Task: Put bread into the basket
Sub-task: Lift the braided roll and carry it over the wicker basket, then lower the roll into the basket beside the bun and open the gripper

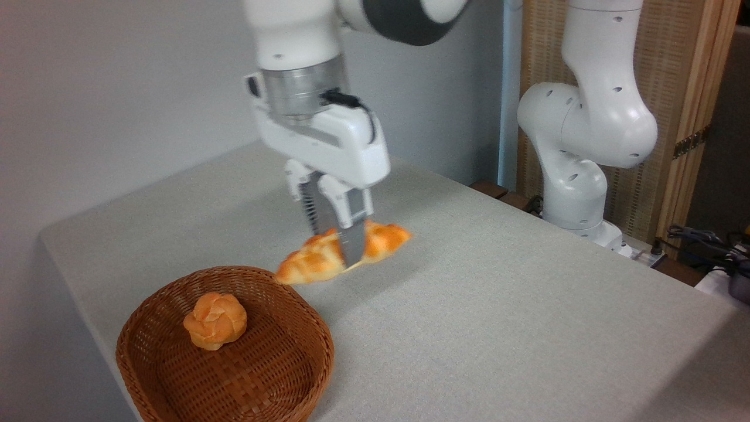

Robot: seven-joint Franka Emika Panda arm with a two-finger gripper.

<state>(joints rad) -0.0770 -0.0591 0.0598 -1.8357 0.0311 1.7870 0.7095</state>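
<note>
I have the grey table (498, 328) filling most of my view, running from the near left corner away to the far right. The white arm (586, 117) stands at the far right edge of it, and its upper links reach across the top of my view and come down over the middle of the table. At the near left corner sits the basket (293, 375), reddish-brown wicker, shallow and rounded, with part of its near rim cut off by the bottom of my view. The end effector (338, 243) points straight down, and I see its two fingers pinching the bread (319, 258) about the middle of the loaf. The bread is a braided golden-orange loaf with pointed ends; it lies tilted, its right end higher than its left, and its left tip is just beside the basket's far right rim, outside the basket. A soft shadow lies on the table to the right of the loaf, though I cannot tell whether the lower tip touches the cloth. Inside the basket, toward its left middle, rests a small round knotted bun (214, 320).
</note>
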